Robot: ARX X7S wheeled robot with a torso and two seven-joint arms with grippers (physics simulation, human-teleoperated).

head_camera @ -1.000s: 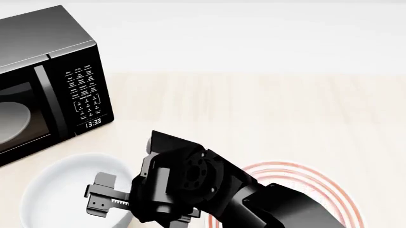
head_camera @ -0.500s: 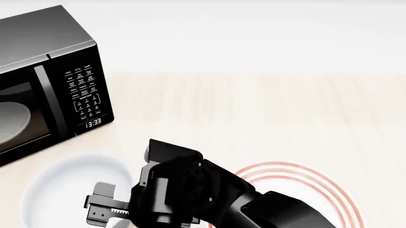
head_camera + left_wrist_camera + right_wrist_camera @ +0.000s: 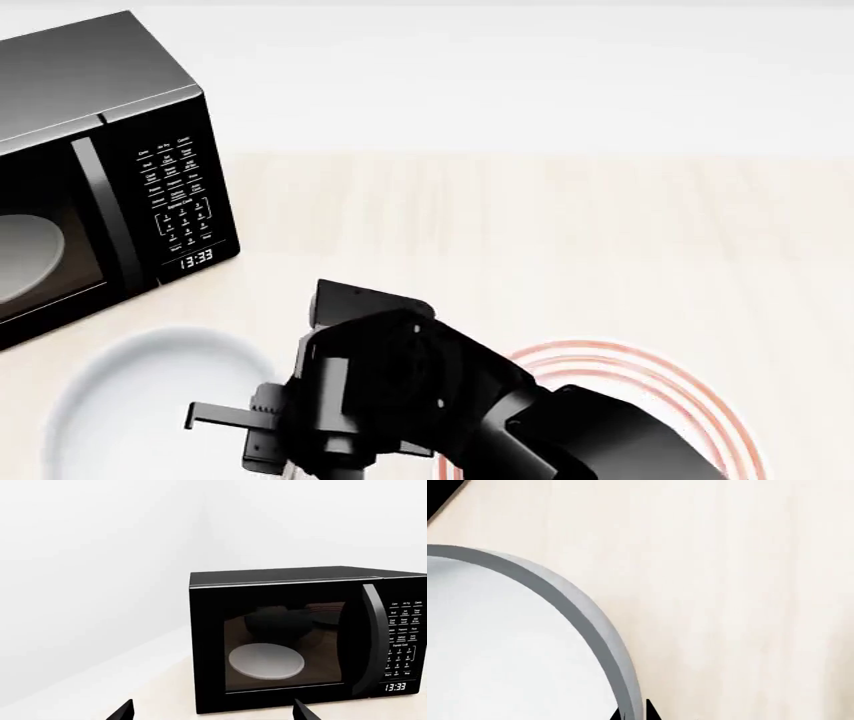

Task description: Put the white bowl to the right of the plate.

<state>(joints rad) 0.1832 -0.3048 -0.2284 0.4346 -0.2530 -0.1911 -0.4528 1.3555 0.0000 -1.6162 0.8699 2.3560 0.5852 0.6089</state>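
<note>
Down at the near left of the pale wooden surface (image 3: 561, 230) sits the white bowl (image 3: 120, 400), deep and glossy, with the right tool (image 3: 220, 430) right over its right-hand rim. The right wrist view backs that up: the thick rim of the bowl (image 3: 580, 610) runs straight down to two dark fingertips (image 3: 649, 711), one on either side of the wall, and they look closed in on the rim, though only their very tips show. So that tool is clamped on the bowl's edge as far as can be seen.

The plate (image 3: 667, 390), red-orange rings and all, lies to the right of the bowl, and the bulky black right arm (image 3: 441, 400) cuts across between the two, covering the plate's left part. Right of the plate there's bare wood.

Behind the bowl, to the far left, stands the black microwave (image 3: 107, 160), clock reading 13:33, its front corner near the bowl's back rim. The left wrist view looks squarely at its door, a pale dish (image 3: 267, 660) behind the glass. The left tool (image 3: 212, 712) shows just two dark tips, set wide apart, nothing between them: released.
</note>
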